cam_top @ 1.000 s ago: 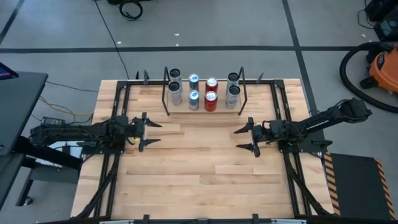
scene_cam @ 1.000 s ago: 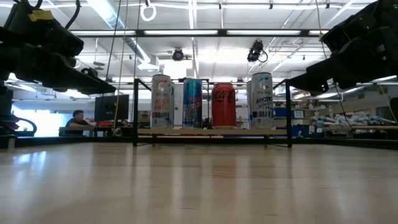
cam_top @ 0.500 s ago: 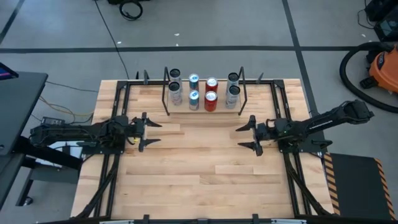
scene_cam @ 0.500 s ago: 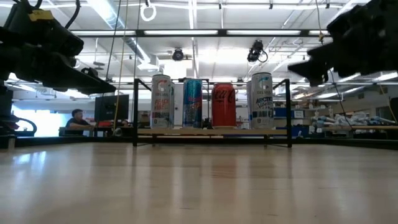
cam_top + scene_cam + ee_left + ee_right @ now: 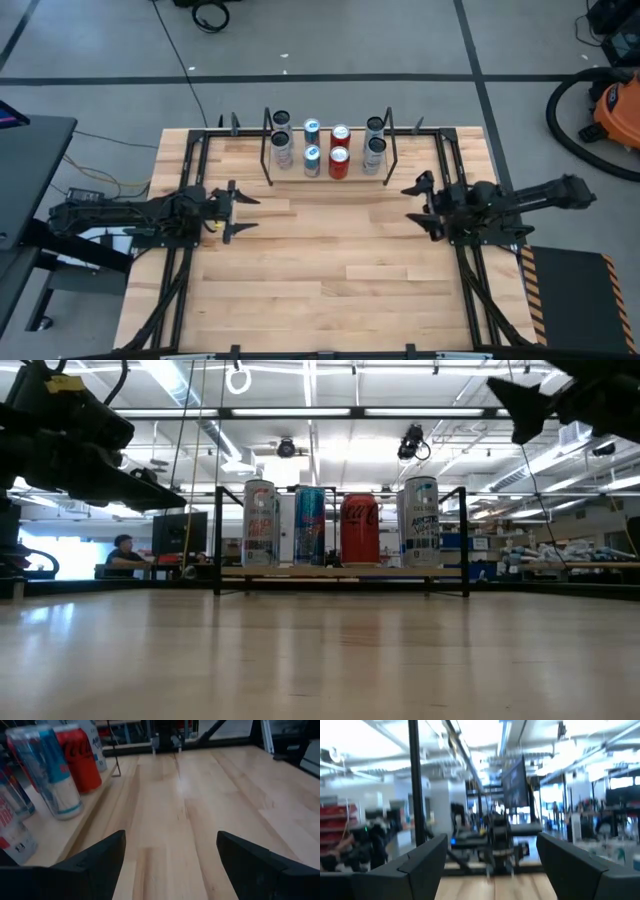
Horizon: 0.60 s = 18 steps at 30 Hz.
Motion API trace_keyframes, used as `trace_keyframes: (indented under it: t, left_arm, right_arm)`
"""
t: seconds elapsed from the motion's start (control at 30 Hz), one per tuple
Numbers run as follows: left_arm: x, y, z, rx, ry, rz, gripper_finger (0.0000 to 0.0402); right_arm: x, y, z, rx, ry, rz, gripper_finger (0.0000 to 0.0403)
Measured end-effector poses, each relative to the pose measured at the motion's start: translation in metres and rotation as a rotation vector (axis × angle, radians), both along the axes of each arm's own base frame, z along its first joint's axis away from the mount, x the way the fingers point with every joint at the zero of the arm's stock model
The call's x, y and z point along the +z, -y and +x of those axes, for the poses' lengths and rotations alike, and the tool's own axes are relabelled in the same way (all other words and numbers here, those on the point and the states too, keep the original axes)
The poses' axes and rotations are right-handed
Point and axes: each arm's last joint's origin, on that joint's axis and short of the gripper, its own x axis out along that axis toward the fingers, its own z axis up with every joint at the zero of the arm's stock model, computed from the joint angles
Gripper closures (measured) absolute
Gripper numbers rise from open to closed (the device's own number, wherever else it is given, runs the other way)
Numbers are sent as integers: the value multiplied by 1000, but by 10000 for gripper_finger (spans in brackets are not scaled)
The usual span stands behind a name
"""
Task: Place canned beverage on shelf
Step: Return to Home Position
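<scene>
Shelf at far centre, long axis left–right, bearing eight upright cans in two rows of four; left gripper and right gripper flank it, fingers wide apart, empty

Left end effector, fingers spread, hovers over the tabletop beside a blue can and a red can.

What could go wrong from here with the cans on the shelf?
1. The right gripper, fingers open, is close to the right end frame of the shelf; a wide swing could clip it.
2. The cans stand packed in two rows; one jolt may topple several.
The left gripper waits lower down.
</scene>
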Motion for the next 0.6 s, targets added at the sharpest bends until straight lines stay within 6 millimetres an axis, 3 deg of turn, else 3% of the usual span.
trace_keyframes:
  t: [0.6]
  left_arm:
    - [26, 2, -16, 0, 283, 43, 86]
  right_arm:
    - [20, 3, -27, -1, 246, 23, 87]
